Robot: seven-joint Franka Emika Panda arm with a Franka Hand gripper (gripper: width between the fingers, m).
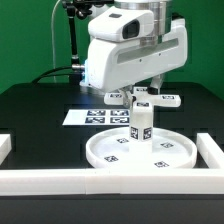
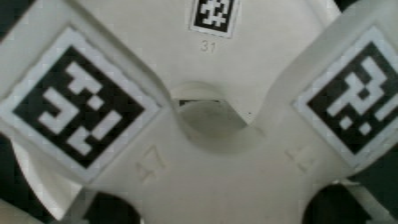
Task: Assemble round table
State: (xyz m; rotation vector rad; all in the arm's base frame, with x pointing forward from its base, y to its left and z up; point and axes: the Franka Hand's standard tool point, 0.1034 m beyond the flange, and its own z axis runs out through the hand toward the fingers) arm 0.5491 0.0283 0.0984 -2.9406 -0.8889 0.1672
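The large rimmed round disc (image 1: 150,158) lies flat at the front of the black table. The short square leg (image 1: 141,124) stands upright in its middle. The cross-shaped foot piece (image 1: 166,100) sits on the leg's top, under my gripper (image 1: 141,92), which is shut on it. In the wrist view the foot piece (image 2: 210,165) fills the picture, very near and blurred, with its tags and a notch between two arms showing. My fingers show there, with black pads, at the bottom left and right.
The marker board (image 1: 92,117) lies flat on the table at the exterior view's left of the disc. The white border wall (image 1: 60,180) runs along the front and up both sides.
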